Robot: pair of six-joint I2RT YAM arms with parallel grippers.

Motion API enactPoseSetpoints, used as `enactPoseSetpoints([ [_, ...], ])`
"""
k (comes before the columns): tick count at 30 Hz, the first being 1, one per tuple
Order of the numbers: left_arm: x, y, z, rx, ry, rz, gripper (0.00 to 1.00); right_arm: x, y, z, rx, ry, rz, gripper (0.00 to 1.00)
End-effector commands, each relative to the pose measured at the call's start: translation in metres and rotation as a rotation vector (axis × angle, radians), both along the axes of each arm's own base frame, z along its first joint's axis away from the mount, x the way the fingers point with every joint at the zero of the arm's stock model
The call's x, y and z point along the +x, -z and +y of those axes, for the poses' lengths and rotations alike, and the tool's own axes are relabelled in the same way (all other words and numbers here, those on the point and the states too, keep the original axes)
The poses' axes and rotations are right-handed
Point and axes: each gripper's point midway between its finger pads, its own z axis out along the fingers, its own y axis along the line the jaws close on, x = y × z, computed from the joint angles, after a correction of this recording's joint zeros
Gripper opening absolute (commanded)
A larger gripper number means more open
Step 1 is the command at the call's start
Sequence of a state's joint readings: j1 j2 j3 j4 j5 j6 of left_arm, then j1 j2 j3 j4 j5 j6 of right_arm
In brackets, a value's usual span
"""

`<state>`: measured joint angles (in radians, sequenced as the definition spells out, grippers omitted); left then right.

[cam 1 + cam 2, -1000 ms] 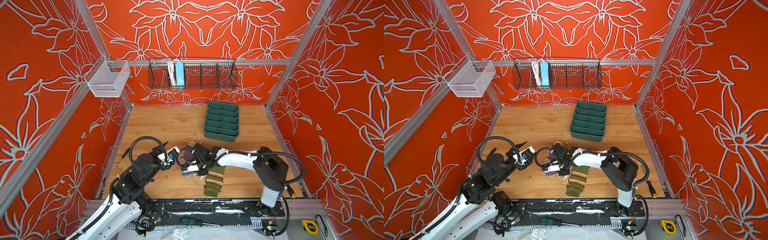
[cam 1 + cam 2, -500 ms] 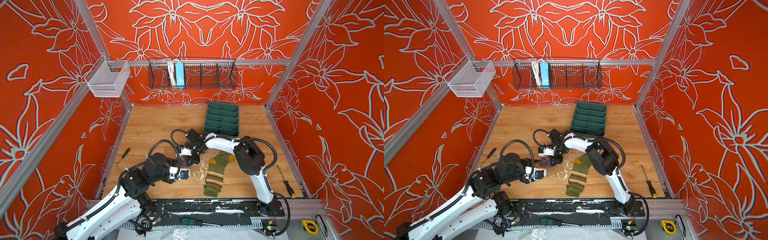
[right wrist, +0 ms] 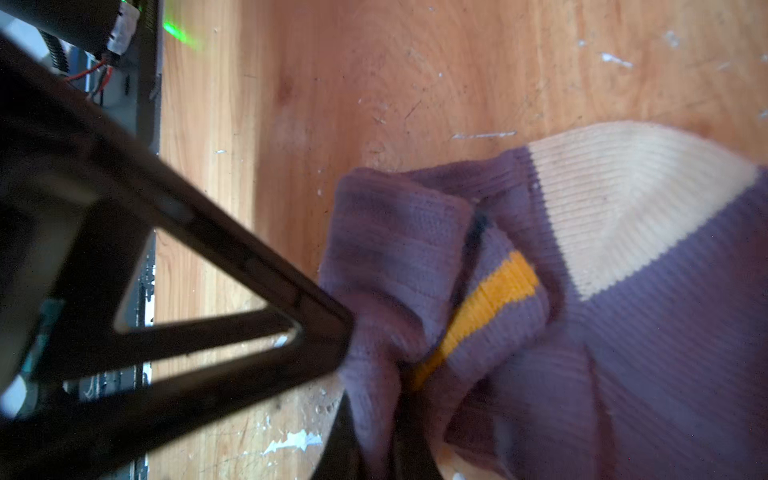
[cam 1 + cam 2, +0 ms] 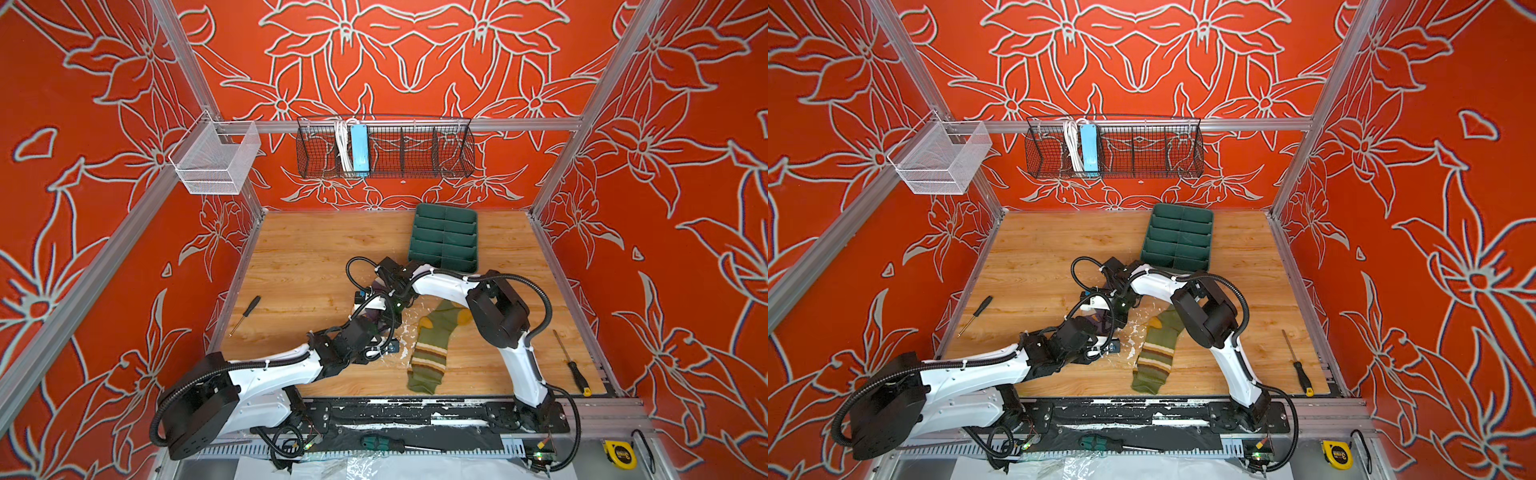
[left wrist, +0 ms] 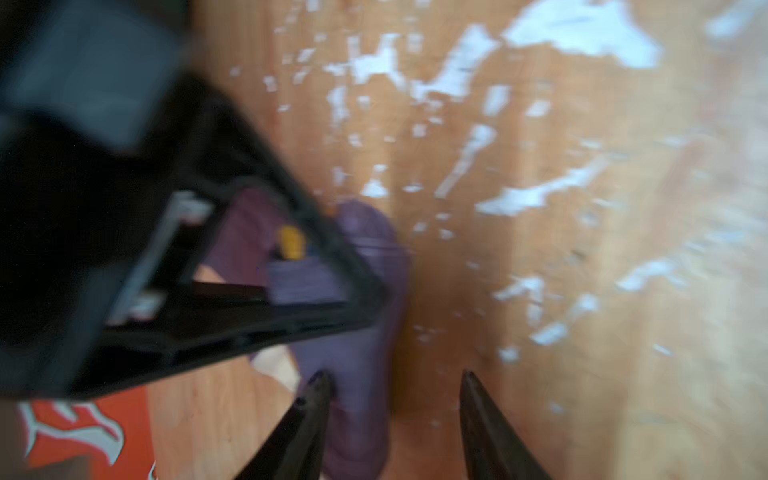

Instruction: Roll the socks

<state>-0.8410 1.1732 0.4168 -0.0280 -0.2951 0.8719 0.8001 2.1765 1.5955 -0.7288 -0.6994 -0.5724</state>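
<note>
Both arms meet over the middle of the table (image 4: 312, 258), where the purple sock (image 3: 648, 340) lies bunched, its cream patch and a mustard stripe showing among the folds. My right tool (image 3: 379, 451) is pinched together on a gathered fold of that sock. My left tool (image 5: 393, 377) stands apart, its two tips either side of another stretch of the same knit; that wrist view is blurred, so I cannot tell whether either tip touches it. The olive sock (image 4: 432, 347) lies flat and unrolled just beside them on the side toward the table's right edge, its striped leg and cuff running to the front edge. A green divided tray (image 4: 445, 243) sits at the back edge, apart from both socks.
</note>
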Motion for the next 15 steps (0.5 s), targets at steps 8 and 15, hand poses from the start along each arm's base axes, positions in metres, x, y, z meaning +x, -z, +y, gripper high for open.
enactPoseSetpoints([
  [8,0.014,0.003,-0.012,-0.115,-0.050,0.014,0.42,-0.017,-0.005,-0.008,0.023,0.009,0.073,0.00],
  [15,0.012,0.018,-0.011,-0.090,-0.048,0.123,0.42,-0.016,-0.015,-0.011,0.043,0.025,0.043,0.00],
])
